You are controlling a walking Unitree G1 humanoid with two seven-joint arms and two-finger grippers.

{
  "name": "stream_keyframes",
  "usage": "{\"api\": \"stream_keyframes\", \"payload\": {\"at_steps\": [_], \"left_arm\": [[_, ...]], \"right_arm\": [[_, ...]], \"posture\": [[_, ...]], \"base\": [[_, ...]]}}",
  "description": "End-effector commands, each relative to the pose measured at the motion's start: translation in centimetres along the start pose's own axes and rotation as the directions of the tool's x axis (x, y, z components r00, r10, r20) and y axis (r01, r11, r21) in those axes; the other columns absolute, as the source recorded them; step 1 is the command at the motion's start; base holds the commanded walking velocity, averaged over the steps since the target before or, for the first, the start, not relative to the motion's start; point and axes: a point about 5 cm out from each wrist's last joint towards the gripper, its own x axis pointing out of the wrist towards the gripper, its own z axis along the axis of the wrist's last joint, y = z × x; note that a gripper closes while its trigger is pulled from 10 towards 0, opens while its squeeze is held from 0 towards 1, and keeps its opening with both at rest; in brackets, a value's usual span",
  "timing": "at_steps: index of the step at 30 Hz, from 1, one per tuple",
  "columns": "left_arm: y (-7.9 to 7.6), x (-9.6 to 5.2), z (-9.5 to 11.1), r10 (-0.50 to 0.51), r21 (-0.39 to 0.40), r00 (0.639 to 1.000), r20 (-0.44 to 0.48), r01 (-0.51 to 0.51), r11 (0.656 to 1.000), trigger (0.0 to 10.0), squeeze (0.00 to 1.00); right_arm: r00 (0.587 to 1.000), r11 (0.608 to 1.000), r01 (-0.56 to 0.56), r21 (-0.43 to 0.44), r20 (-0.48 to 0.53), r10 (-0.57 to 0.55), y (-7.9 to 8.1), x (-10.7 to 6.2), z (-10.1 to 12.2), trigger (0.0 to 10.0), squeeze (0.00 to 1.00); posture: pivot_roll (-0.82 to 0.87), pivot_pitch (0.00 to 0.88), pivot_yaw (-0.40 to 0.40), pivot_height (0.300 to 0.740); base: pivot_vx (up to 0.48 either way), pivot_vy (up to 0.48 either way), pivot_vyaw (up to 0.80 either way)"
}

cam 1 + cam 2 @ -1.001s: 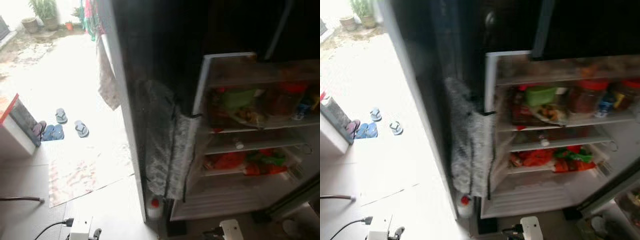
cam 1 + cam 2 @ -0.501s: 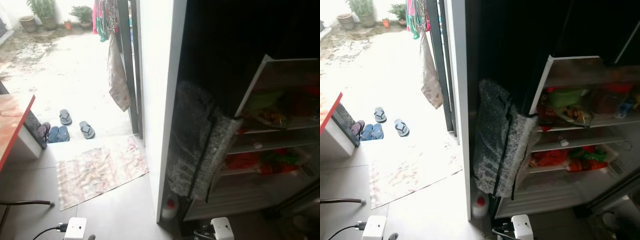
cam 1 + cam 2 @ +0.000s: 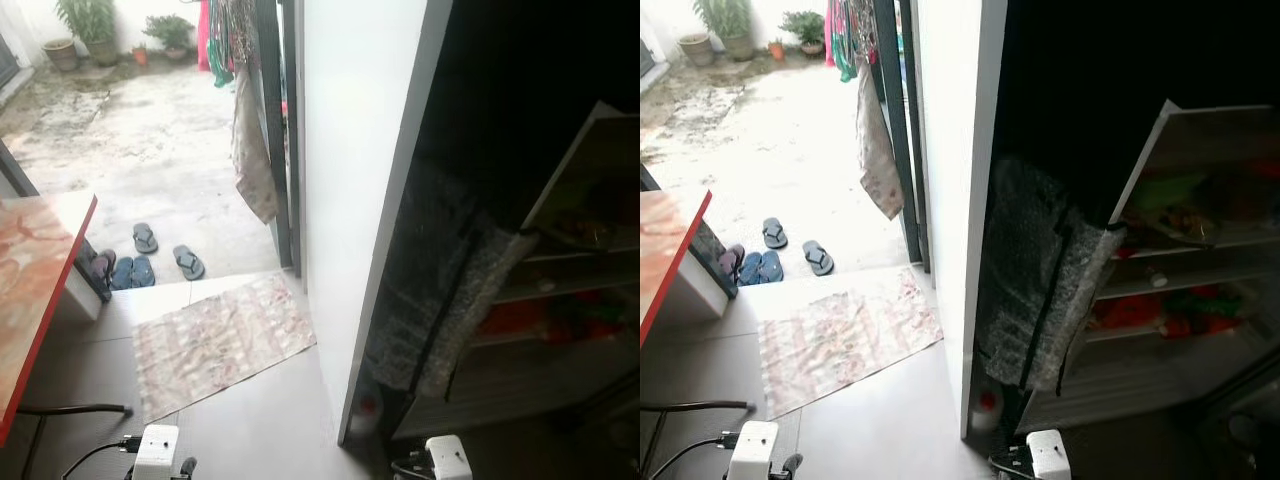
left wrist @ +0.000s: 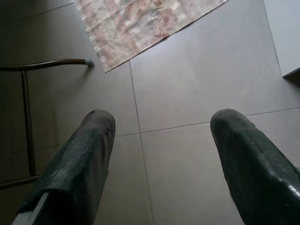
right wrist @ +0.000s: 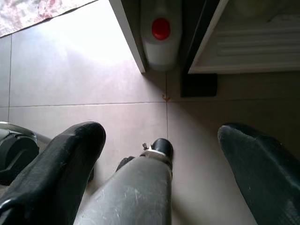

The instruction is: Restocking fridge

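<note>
The fridge [image 3: 1200, 290] is set at the right, its shelves stocked, a bag [image 3: 1040, 280] hung at its left side. A jug [image 5: 161, 35] is stood below. A mat [image 3: 845, 335] is laid left, sandals [image 3: 790, 255] beyond.

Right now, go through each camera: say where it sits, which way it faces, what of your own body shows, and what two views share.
Left eye view: head, facing forward and down at the floor mat, sandals and the open fridge.
Right eye view: same head, same scene.
Left wrist view: on the left arm, aimed down at floor tiles; left gripper open.
Right wrist view: aimed down; right gripper open, red-capped bottle beside the fridge.
Shared: both wrist views catch the mat.
</note>
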Motion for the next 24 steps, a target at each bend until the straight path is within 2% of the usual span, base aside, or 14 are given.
{"api": "stream_keyframes", "payload": {"at_steps": [1, 11, 17, 24], "left_arm": [[-0.25, -0.07, -0.13, -0.009, 0.02, 1.0, -0.001, 0.009, 1.0, 10.0, 0.0], [-0.56, -0.25, -0.53, -0.01, 0.009, 1.0, -0.005, 0.01, 1.0, 10.0, 0.0], [-0.39, -0.15, -0.1, -0.006, 0.012, 1.0, 0.013, 0.006, 1.0, 10.0, 0.0], [-0.54, -0.06, 0.22, -0.009, 0.02, 1.0, 0.022, 0.008, 1.0, 10.0, 0.0]], "right_arm": [[1.0, 1.0, 0.009, 0.012, -0.007, -0.009, -0.11, -0.04, -0.13, 10.0, 0.0], [1.0, 1.0, 0.008, 0.003, -0.013, -0.008, -0.17, -0.05, -0.16, 10.0, 0.0], [1.0, 1.0, 0.004, -0.001, -0.015, -0.004, -0.18, -0.04, -0.14, 10.0, 0.0], [1.0, 1.0, 0.004, -0.001, -0.014, -0.004, -0.18, -0.02, -0.07, 10.0, 0.0]], "posture": [[-0.03, 0.0, 0.037, 0.74], [-0.03, 0.011, 0.032, 0.74], [-0.03, 0.014, 0.032, 0.74], [-0.03, 0.015, 0.032, 0.74]], "base": [[0.0, 0.0, -0.56], [0.0, 0.0, -0.77], [0.0, 0.453, -0.79], [0.0, 0.0, -0.79]]}}
